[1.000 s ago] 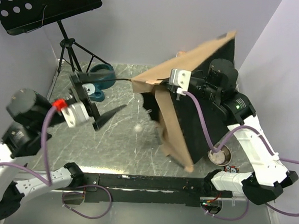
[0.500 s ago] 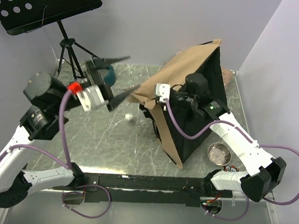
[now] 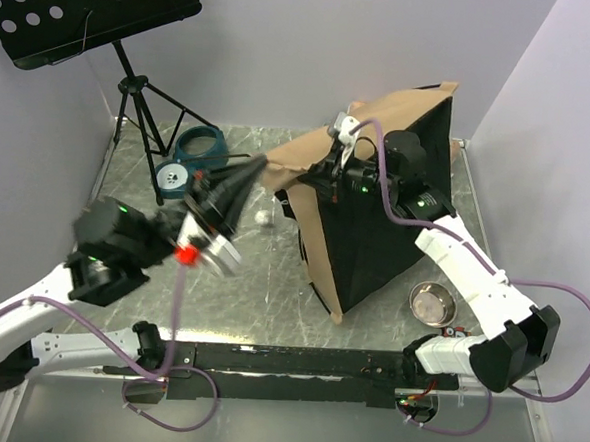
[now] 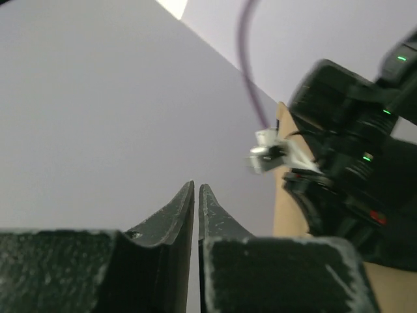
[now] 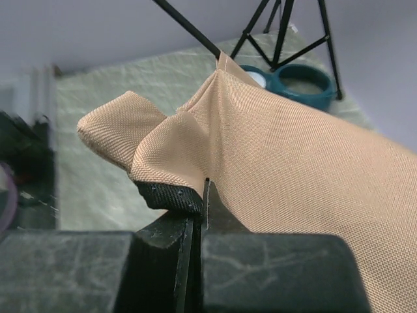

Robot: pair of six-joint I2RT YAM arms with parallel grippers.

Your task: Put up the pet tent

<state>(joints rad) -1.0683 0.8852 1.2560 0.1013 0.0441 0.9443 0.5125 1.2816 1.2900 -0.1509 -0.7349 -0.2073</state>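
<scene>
The pet tent (image 3: 374, 236) stands tilted at the right of the table, its black base panel facing me and tan fabric (image 3: 314, 157) on top and along the left side. My right gripper (image 5: 199, 189) is shut on the tent's black-bound tan edge (image 5: 163, 192); in the top view it sits at the tent's upper left corner (image 3: 323, 173). A thin black pole (image 5: 189, 29) runs left from that corner. My left gripper (image 4: 196, 189) is shut with only a hairline gap and nothing in it, its tip (image 3: 258, 166) just left of the same corner. A white pom-pom (image 3: 265, 219) hangs below.
A blue double pet bowl (image 3: 191, 153) lies at the back left beside a tripod (image 3: 142, 101) carrying a black perforated tray (image 3: 88, 8). A small metal bowl (image 3: 432, 303) sits at the front right. The right arm (image 4: 352, 169) fills the right of the left wrist view.
My left gripper closed from wide open and swung right and forward to the tent's corner. The right arm shifted the tent, which now stands more upright, black panel toward me.
</scene>
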